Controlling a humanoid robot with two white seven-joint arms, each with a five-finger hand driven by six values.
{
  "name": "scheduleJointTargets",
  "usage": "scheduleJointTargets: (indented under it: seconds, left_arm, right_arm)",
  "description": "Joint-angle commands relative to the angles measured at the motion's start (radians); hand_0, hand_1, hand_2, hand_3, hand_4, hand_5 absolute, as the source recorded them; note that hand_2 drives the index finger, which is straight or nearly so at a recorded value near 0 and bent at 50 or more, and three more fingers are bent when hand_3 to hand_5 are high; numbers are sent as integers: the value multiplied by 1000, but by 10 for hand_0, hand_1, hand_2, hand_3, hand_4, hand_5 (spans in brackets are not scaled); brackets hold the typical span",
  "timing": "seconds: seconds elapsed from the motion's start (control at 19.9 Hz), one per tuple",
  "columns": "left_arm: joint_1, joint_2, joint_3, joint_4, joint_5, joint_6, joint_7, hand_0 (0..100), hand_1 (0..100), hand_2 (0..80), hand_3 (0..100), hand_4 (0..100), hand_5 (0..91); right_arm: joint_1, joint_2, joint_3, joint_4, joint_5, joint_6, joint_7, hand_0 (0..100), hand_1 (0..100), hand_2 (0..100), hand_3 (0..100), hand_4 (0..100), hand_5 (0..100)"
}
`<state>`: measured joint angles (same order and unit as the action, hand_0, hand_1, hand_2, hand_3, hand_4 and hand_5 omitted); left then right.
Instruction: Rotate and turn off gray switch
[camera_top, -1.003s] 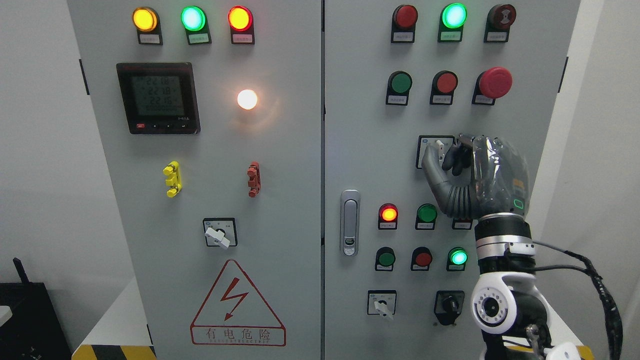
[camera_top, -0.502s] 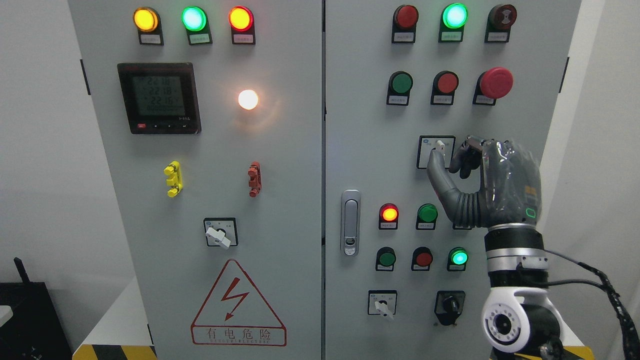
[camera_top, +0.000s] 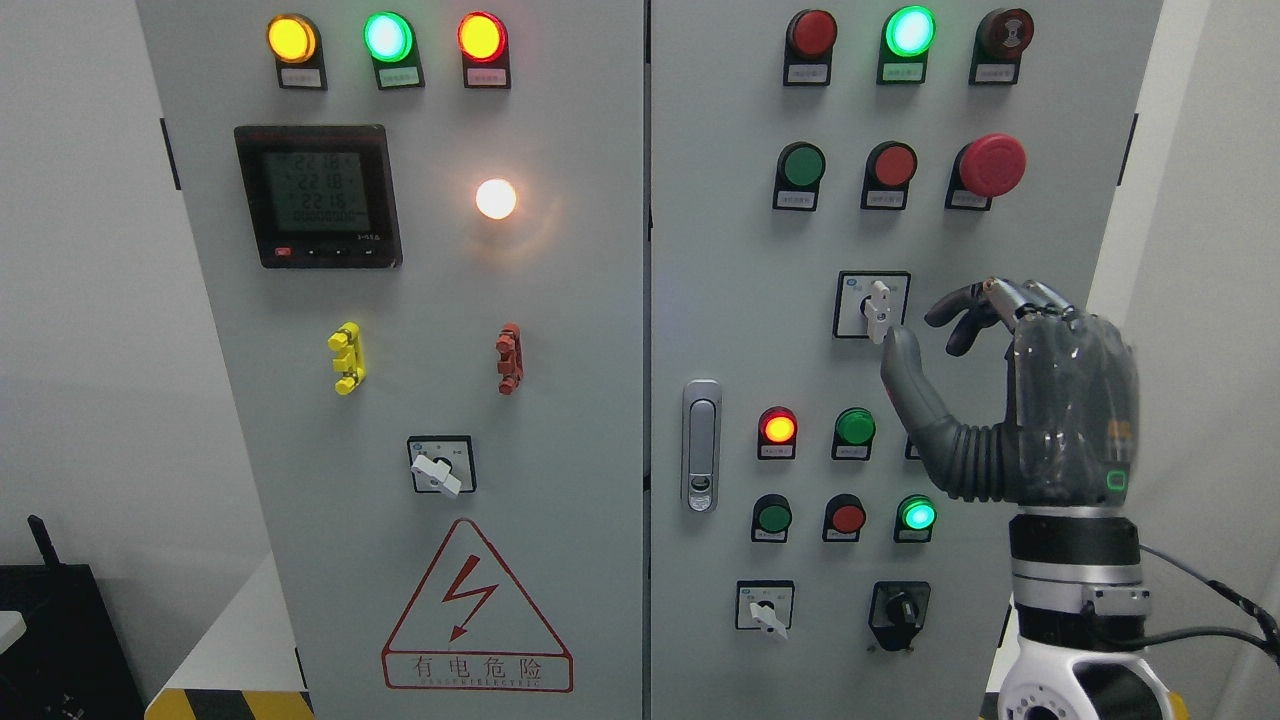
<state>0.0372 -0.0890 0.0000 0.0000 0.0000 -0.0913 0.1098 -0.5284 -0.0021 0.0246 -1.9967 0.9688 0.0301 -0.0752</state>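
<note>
Pulled back down and rightward, right hand (camera_top: 1010, 400) now off the gray switch (camera_top: 877, 310), fingers loosely curled, holding nothing. Beyond, upright on the cabinet's right door (camera_top: 730, 300), handle mostly uncovered.

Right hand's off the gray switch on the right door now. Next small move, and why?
Probably pull the right hand further back and down. The gray switch handle points straight up-down, the fingers are open and apart from it, holding nothing, so the turn looks done.
</note>
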Motion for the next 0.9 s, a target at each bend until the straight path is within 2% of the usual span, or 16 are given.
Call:
scheduleJointTargets:
  seconds: [0.0, 0.1, 0.2, 0.35, 0.85]
  left_arm:
    - [0, 0, 32, 23, -8, 1, -1, 120, 389, 0, 0, 0, 0]
    - [0, 0, 32, 23, -8, 1, -1, 120, 389, 0, 0, 0, 0]
    - [1, 0, 32, 23, -8, 1, -1, 120, 389, 0, 0, 0, 0]
    - [0, 0, 32, 23, -8, 1, -1, 120, 389, 0, 0, 0, 0]
    - [0, 0, 32, 23, -8, 1, 1, 120, 389, 0, 0, 0, 0]
  right_arm:
    - [77, -29, -43, -93, -32, -76, -8, 505, 248, 183, 286, 179, 134]
    - [96, -30, -63, -93, -33, -108, -18, 461, 239, 87, 158, 47, 0]
    - [107, -30, -68, -93, -33, -131, -23, 424, 240, 42, 110, 0, 0]
    - [123, -32, -81, -93, -33, -159, -28, 389, 236, 0, 42, 0, 0]
    - [130, -39, -83, -93, -33, -165, -49, 312, 311, 0, 49, 0, 0]
